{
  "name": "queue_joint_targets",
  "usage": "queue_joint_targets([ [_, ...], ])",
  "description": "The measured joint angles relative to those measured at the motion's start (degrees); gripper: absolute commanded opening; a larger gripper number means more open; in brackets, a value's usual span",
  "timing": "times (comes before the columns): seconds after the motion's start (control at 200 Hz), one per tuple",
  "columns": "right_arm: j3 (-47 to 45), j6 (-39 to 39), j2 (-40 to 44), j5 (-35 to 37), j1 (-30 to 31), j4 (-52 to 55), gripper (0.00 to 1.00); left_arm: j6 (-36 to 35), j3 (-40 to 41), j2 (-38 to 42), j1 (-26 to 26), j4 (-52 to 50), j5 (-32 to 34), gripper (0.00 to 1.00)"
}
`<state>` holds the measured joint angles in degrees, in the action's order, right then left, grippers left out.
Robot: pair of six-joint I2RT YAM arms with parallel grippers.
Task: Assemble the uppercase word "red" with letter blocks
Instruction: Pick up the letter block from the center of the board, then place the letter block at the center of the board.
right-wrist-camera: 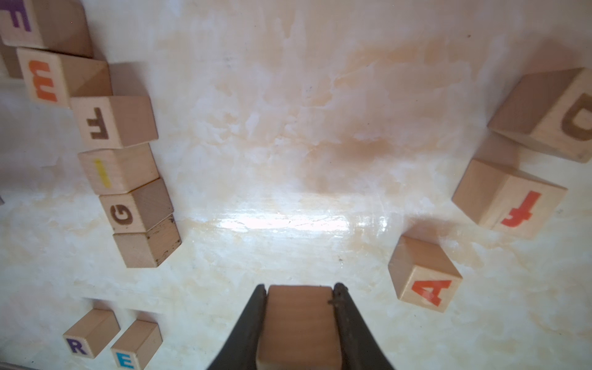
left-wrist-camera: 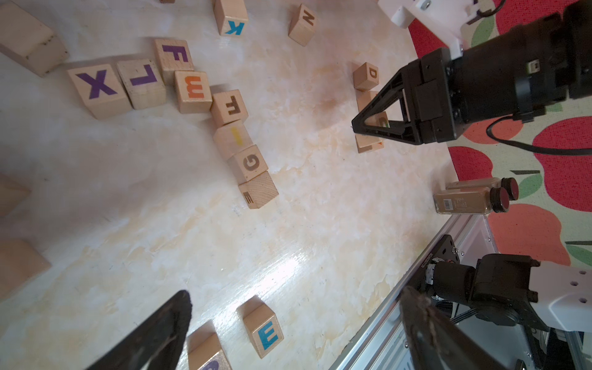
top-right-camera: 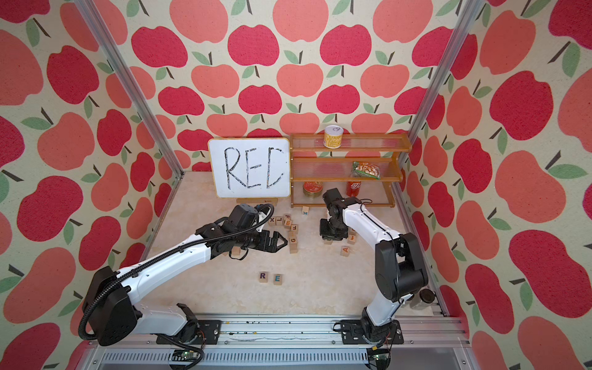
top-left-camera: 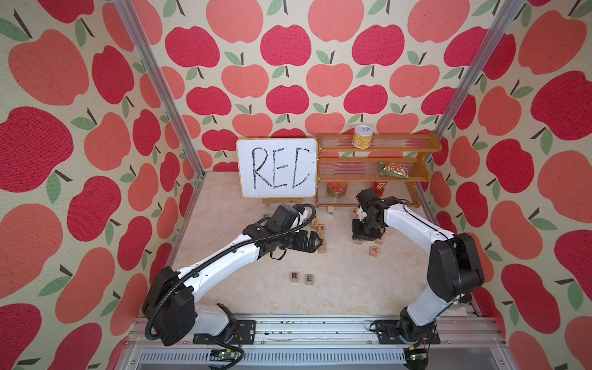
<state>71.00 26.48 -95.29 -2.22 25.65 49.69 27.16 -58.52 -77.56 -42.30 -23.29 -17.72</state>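
Observation:
The purple R block [top-left-camera: 294, 276] and the blue E block [top-left-camera: 309, 278] stand side by side near the table's front, also seen in the right wrist view as R [right-wrist-camera: 80, 342] and E [right-wrist-camera: 128, 355]. My right gripper [right-wrist-camera: 301, 288] is shut on a light-wood block [right-wrist-camera: 299, 320] just above the table, and its fingers hide the letter. In a top view this gripper [top-left-camera: 365, 235] points down at the right. A brown D block [left-wrist-camera: 366, 75] lies just beyond it. My left gripper [left-wrist-camera: 298, 293] is open and empty, hovering beyond the E block [left-wrist-camera: 267, 333].
A crooked row of other letter blocks [left-wrist-camera: 192, 93] lies mid-table, with an A block [right-wrist-camera: 426, 282] and an orange-lettered block [right-wrist-camera: 512, 205] to the right. A whiteboard [top-left-camera: 277, 168] and a shelf [top-left-camera: 374, 169] stand at the back. Two bottles [left-wrist-camera: 474, 198] stand by the front rail.

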Motion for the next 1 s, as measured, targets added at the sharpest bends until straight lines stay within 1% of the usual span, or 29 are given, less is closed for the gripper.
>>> queue_joint_targets([
  [0.255,-1.3,2.7,3.0,-0.5,4.5,0.8,0.12,2.1,3.4,3.7,-2.4,0.0,3.0,0.99],
  [0.635,-3.2,7.6,6.9,-0.5,9.9,1.3,0.11,5.6,7.6,8.3,-8.0,0.0,8.2,0.99],
  [0.695,-3.6,8.5,7.2,-0.5,10.7,1.4,0.1,6.3,8.1,9.2,-8.9,0.0,9.0,0.99],
  [1.0,-5.9,13.1,8.3,-0.4,15.0,1.4,0.09,9.5,11.5,13.5,-13.3,-0.3,13.8,0.99],
])
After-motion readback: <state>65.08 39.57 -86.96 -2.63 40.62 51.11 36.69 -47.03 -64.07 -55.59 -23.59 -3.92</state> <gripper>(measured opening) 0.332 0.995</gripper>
